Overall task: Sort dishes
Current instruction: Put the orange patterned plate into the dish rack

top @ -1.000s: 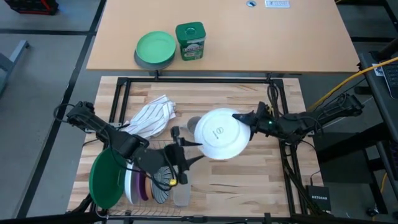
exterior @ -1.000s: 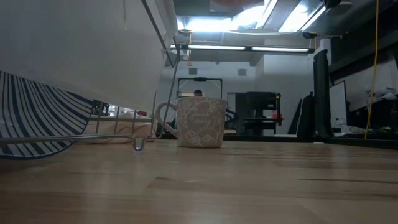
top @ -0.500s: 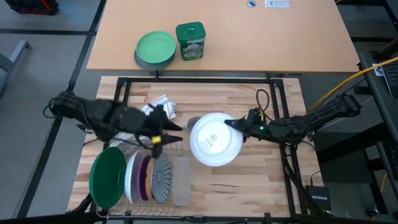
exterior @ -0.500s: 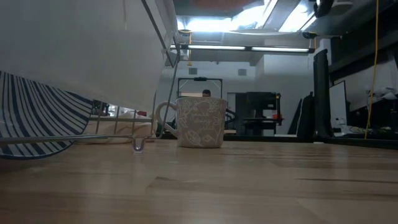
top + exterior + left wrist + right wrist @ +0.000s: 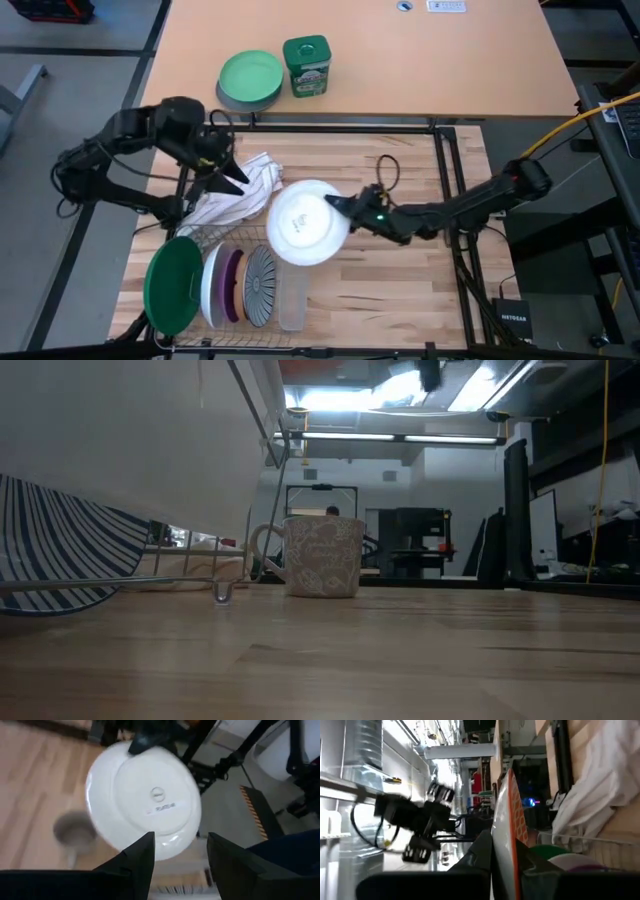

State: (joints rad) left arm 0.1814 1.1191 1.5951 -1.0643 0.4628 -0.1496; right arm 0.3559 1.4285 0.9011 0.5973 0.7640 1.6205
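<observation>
White plate (image 5: 305,222) sits at centre-left of the high view, underside (maker's mark) up, just above the rack (image 5: 283,232) at lower left. The right gripper (image 5: 338,206) pinches its right rim, fingers closed narrow on the edge; the right wrist view shows the rim (image 5: 506,835) edge-on between them, with an orange patterned face. An edge grip probably keeps the plate turnable to vertical for a slot.

Rack already holds the dark green plate (image 5: 172,283), a white one (image 5: 211,290), the purple plate (image 5: 233,281) and the striped plate (image 5: 260,285), all on edge; a clear plastic tray lies to their right.

Right arm reaches high and long from the right edge, nearly straight. Left gripper (image 5: 222,172) hangs at upper left over the striped cloth (image 5: 240,190), fingers spread and empty, pointing at the plate (left wrist view); its arm is folded back, apparently clear of the path.

Mug (image 5: 318,556) stands behind the rack in the low view.
</observation>
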